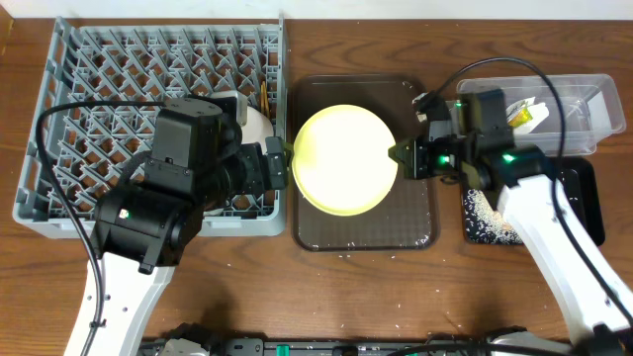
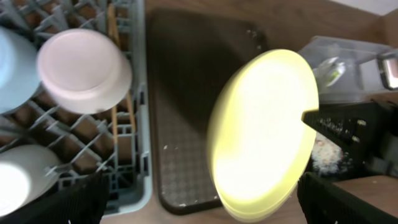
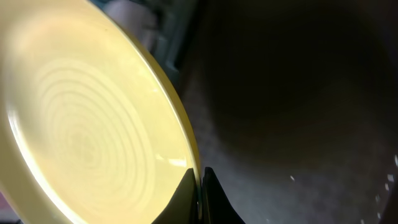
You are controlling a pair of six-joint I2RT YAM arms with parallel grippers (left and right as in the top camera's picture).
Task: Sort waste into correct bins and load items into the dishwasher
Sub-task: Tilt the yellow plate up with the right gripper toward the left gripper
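My right gripper (image 1: pixel 401 158) (image 3: pixel 200 180) is shut on the rim of the yellow plate (image 1: pixel 341 158) (image 3: pixel 81 124) and holds it tilted above the brown serving tray. My left gripper (image 1: pixel 282 163) (image 2: pixel 205 205) is open at the plate's left edge (image 2: pixel 261 137), fingers either side of it. The grey dish rack (image 1: pixel 119 59) holds a white bowl (image 2: pixel 84 70), a light blue bowl (image 2: pixel 9 68), a white cup (image 2: pixel 22 180) and chopsticks (image 2: pixel 118 93). Rice scraps (image 1: pixel 485 213) lie in the black tray (image 1: pixel 584 198). The snack wrapper (image 1: pixel 524 114) is in the clear tub (image 1: pixel 584 99).
The dark brown serving tray (image 1: pixel 415 218) (image 2: pixel 180 93) lies between the rack and the bins, with a few pale crumbs on it. Bare wooden table runs along the front. Cables trail over both arms.
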